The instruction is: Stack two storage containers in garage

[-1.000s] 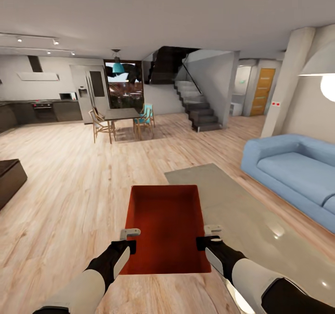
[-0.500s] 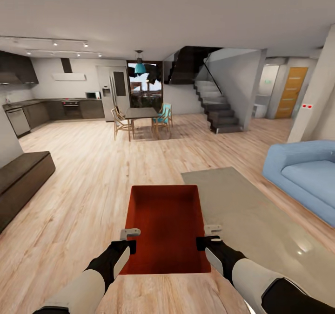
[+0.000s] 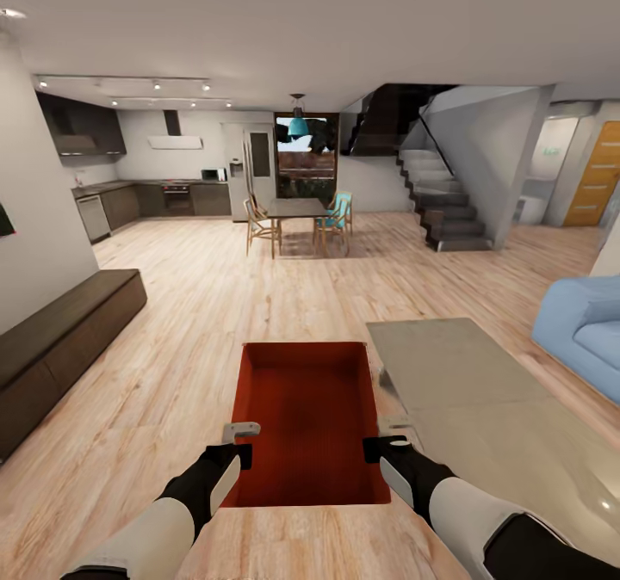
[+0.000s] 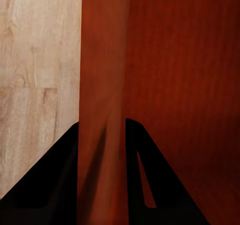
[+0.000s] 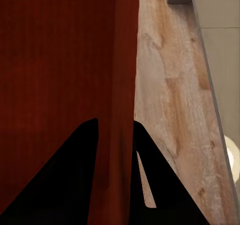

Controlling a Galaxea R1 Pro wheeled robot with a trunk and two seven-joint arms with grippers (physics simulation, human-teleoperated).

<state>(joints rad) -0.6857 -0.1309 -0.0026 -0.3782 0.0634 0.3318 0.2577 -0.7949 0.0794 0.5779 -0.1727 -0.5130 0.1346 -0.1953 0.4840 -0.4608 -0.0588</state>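
Container [image 3: 306, 421], red-orange open-top bin, sits lower centre of the head view, held up over the wood floor [image 3: 172, 339]. Left gripper [image 3: 238, 444] clamps the bin's left wall; right gripper [image 3: 385, 438] clamps the right wall. In the left wrist view the jaws are closed on the wall, one dark finger [image 4: 55, 185] outside, the other inside; same in the right wrist view, finger [image 5: 65, 180] inside the bin. Bin's near edge shows whole between the arms; only one bin shows. Grey coffee table stands right of the bin, its far right cut off. Blue sofa [image 3: 585, 322] is half out of frame at right. Dark bench [image 3: 60, 339] at left. Dining table [image 3: 297, 210], stairs [image 3: 448, 206] and orange door [image 3: 598, 184] far back, small and blurry.
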